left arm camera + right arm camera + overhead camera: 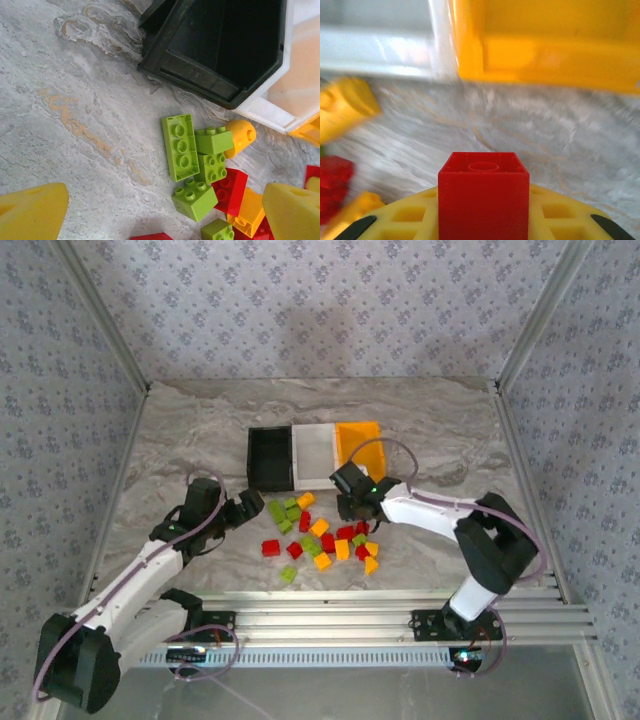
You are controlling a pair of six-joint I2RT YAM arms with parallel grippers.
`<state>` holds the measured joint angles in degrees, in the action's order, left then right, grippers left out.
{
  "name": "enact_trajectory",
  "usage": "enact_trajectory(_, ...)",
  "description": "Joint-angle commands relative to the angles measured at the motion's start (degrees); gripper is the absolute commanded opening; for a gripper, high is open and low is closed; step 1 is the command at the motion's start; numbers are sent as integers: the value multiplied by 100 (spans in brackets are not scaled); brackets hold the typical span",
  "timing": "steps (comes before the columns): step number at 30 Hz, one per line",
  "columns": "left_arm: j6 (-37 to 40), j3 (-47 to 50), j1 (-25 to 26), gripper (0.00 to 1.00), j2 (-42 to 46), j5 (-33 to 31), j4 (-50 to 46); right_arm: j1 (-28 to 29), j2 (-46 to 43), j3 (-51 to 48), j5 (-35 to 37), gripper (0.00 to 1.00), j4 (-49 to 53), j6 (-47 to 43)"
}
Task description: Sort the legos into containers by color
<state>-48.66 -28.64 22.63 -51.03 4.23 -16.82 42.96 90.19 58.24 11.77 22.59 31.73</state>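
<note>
Right claw (pixel 352 504) drawn narrow, clamped on 1 red brick (pixel 483 197). Brick sits near the front wall of the orange-yellow bin (pixel 545 45), with the white bin (pixel 375 45) beside that bin. Left claw (pixel 248 508) spread wide and holding nothing. Its yellow fingertips (pixel 30 215) hover to the left of a cluster of lime green bricks (pixel 192 160) on the counter (pixel 75 100), near the black bin (pixel 225 40). Other legos (pixel 320 535), red, green and orange-yellow, lie scattered on the counter in front of the 3 containers (pixel 315 452), between both claws.
</note>
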Motion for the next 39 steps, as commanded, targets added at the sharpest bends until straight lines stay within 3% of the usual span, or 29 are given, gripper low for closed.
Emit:
enact_trajectory(1, 53, -194, 31, 99, 201, -172, -191, -340, -102, 543, 106, 27, 250, -200)
enact_trajectory(14, 376, -185, 30, 98, 141, -177, -374, -1236, 1885, 2621, 276, 29, 639, -348)
enact_trajectory(19, 488, -185, 31, 99, -21, -110, -358, -1299, 2220, 2943, 159, 40, 702, -167)
enact_trajectory(29, 750, -384, 222, 97, -295, 24, -470, -1247, 1578, 2715, 99, 66, 479, -119)
enact_trajectory(39, 925, -485, 1759, 87, -997, -645, -1059, -938, 286, 840, 71, 71, -185, 72)
